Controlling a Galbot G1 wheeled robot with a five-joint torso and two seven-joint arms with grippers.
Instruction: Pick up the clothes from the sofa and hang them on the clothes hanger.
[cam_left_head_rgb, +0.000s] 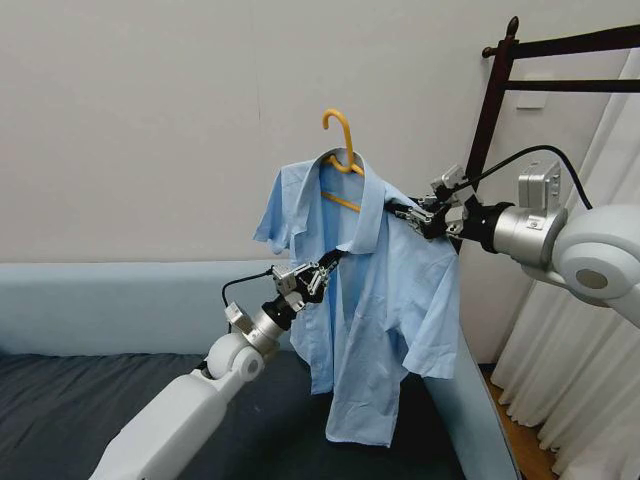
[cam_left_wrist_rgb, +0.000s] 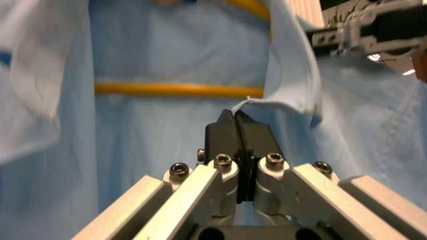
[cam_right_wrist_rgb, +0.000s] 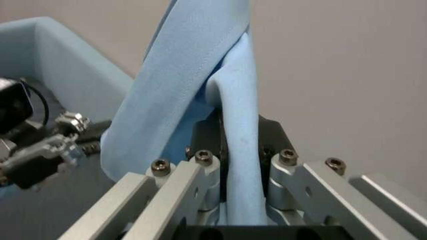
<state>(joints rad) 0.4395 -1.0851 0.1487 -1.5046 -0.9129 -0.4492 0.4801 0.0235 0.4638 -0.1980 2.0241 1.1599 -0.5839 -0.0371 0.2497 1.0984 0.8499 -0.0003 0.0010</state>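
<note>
Now | 1 shirt (cam_left_head_rgb: 400, 300) on 1 hanger (cam_left_head_rgb: 341, 133) | left hand (cam_left_head_rgb: 326, 269), right hand (cam_left_head_rgb: 409, 213) gripping shirt

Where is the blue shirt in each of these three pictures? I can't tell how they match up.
Head view: the shirt hangs at centre on a yellow hanger.
Left wrist view: the shirt spreads behind the left gripper.
Right wrist view: a fold of the shirt runs up out of the right gripper.
Shared landmark: the left gripper, pinching the shirt's front edge.
</note>
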